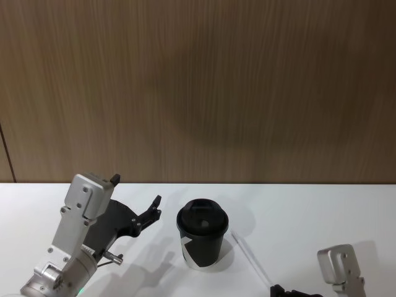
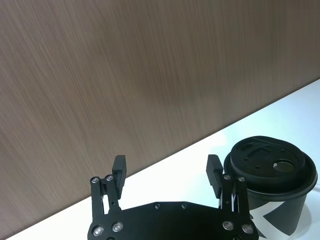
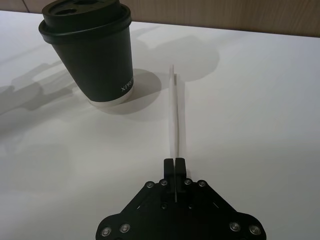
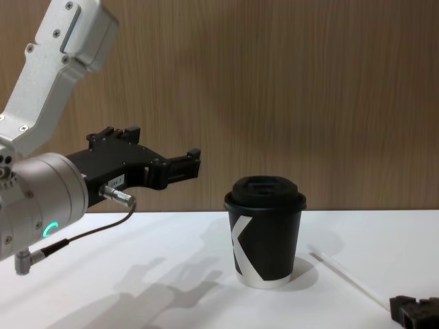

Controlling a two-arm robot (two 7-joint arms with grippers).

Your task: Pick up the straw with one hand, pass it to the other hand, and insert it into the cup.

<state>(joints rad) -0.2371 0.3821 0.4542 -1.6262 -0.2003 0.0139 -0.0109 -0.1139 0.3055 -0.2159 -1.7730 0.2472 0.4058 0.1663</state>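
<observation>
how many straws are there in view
1. The straw is to the right of the cup, its near end pinched in the shut right pincer. Another could be hidden behind the cup.

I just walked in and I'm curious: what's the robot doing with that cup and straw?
The right tool is shut on one end of the straw, low over the table, to the right of the cup. The straw's free end points toward the cup, which stands upright with its lid on. The left tool is open, holds nothing and hovers in the air left of the cup. The straw has not yet been passed over or put in.
</observation>
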